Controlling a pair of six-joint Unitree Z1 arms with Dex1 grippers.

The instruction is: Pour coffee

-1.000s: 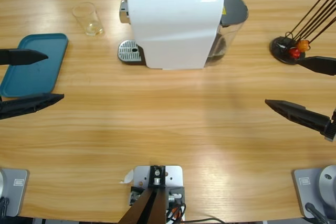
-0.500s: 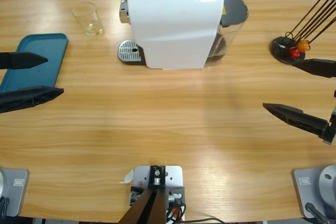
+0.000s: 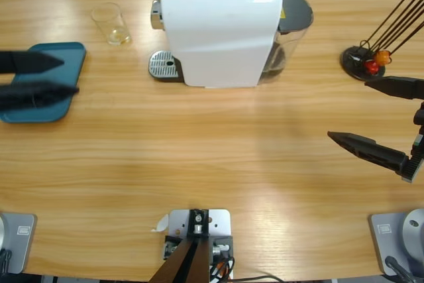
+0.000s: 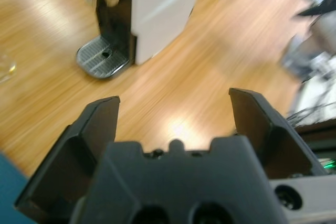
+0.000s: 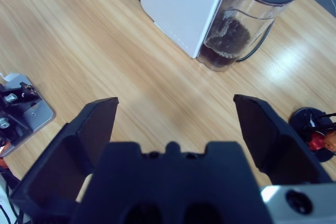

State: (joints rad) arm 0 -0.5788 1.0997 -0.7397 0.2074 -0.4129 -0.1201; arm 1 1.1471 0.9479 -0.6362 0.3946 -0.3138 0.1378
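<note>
A white coffee machine [image 3: 218,31] stands at the table's far middle, its drip grate [image 3: 163,65] bare under the spout. Left of it is a clear glass [image 3: 112,23] with only a pale tint at its bottom; no dark coffee shows in it. My left gripper [image 3: 70,75] hovers over the teal tray [image 3: 63,54], open and holding nothing. The left wrist view looks past that gripper [image 4: 173,100] at the grate [image 4: 102,61]. My right gripper [image 3: 348,111] stands open at the right edge. The right wrist view shows this gripper [image 5: 176,103] with bare wood between its jaws.
A clear water tank with a dark lid [image 3: 291,28] sits at the machine's right end; it appears as the tank [image 5: 233,27] in the right wrist view. A black stand with thin rods and red and orange capsules [image 3: 368,61] stands at the far right.
My left gripper has moved toward the table's far side over the tray, and its jaws appear closer together. My right gripper has crept slightly left.
</note>
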